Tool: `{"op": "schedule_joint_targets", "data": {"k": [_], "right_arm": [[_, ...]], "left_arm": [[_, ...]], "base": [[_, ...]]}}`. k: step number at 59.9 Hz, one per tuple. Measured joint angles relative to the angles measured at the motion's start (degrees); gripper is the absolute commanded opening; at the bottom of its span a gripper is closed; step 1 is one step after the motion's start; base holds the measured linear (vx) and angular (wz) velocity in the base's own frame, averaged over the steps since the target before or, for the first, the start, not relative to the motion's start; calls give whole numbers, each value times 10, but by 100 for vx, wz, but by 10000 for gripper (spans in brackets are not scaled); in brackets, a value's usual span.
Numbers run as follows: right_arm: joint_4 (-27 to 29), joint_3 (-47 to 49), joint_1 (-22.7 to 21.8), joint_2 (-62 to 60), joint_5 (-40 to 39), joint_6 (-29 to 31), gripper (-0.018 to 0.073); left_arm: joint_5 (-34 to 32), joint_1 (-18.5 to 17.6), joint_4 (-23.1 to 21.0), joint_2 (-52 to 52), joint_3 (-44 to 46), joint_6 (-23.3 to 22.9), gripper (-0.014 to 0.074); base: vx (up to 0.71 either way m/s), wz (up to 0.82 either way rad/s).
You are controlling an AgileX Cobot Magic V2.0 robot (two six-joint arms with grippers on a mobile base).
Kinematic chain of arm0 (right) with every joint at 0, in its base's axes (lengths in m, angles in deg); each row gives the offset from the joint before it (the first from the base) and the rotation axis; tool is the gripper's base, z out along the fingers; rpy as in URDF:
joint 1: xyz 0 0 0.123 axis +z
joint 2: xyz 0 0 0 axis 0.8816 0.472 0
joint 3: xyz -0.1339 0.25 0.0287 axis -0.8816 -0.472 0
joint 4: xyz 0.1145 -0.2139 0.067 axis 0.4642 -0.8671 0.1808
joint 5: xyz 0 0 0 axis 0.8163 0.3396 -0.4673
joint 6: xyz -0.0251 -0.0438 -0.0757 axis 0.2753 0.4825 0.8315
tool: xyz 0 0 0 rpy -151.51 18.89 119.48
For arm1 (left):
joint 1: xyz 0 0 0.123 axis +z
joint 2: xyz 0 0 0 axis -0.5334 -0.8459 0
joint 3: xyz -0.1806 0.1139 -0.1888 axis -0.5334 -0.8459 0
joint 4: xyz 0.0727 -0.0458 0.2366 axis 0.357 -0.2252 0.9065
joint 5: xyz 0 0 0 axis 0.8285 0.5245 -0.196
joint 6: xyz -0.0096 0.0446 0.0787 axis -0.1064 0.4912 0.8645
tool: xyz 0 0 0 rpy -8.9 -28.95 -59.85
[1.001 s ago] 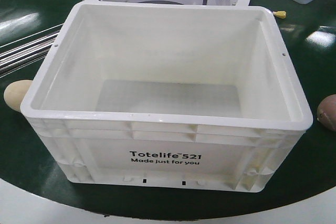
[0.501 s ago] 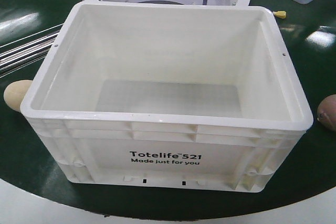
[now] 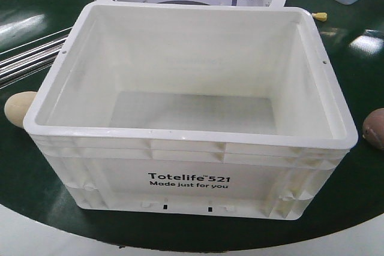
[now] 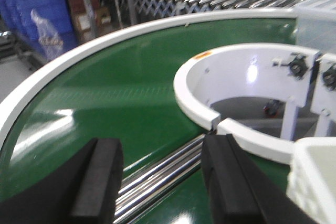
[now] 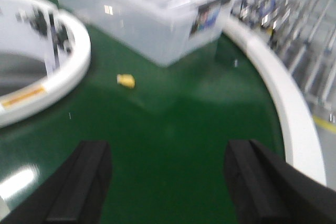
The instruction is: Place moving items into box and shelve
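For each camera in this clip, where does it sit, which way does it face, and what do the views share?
Front: above the near edge of the belt, looking down into the empty crate; no robot parts show.
Left wrist: behind the open left gripper, facing along the belt to the white ring; the crate's corner is at the right.
Right wrist: behind the open right gripper, facing the clear bin and yellow piece; blurred.
Shared: all three show the ring.

Crate (image 3: 108, 172) half hides pale lump (image 3: 17, 108); picture edge crops brownish lump (image 3: 375, 129).
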Motion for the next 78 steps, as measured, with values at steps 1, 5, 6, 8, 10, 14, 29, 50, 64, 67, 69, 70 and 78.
{"op": "schedule_joint_targets", "data": {"k": [1, 5, 6, 8, 10, 14, 29, 50, 64, 67, 69, 70, 78], "right_arm": [[3, 3, 0, 8, 7, 0, 519], [21, 16, 0, 49, 46, 0, 519], [27, 19, 0, 60, 56, 0, 519], [35, 21, 0, 77, 72, 0, 519], [49, 22, 0, 97, 87, 0, 519], [60, 24, -1, 129, 111, 0, 519], [50, 25, -1, 225, 153, -6, 519], [12, 27, -1, 296, 169, -43, 519], [-3, 28, -1, 362, 176, -47, 517], [-11, 28, -1, 373, 181, -50, 510], [-19, 28, -1, 378, 184, -53, 505], [-24, 28, -1, 380, 184, -56, 501], [-57, 31, -1, 392, 183, -80, 477]], "left_arm": [[0, 2, 1, -6, 1, -2, 472], [5, 7, 1, -33, 1, -19, 472], [8, 8, 1, -44, 1, -24, 472], [13, 9, 1, -58, 1, -37, 472], [19, 10, 1, -71, 1, -51, 472], [30, 10, 1, -97, 1, -73, 472], [68, 11, 1, -184, 1, -97, 472], [76, 11, 1, -257, 1, -97, 472], [90, 11, 1, -294, 3, -97, 472], [95, 11, 1, -301, 3, -97, 472], [96, 11, 1, -305, 3, -97, 472], [97, 11, 1, -307, 3, -97, 472], [97, 11, 1, -325, 3, -97, 472]], "base": [[0, 0], [0, 0], [0, 0], [0, 0], [0, 0], [0, 0], [0, 0], [0, 0], [0, 0], [0, 0], [0, 0], [0, 0], [0, 0]]}}
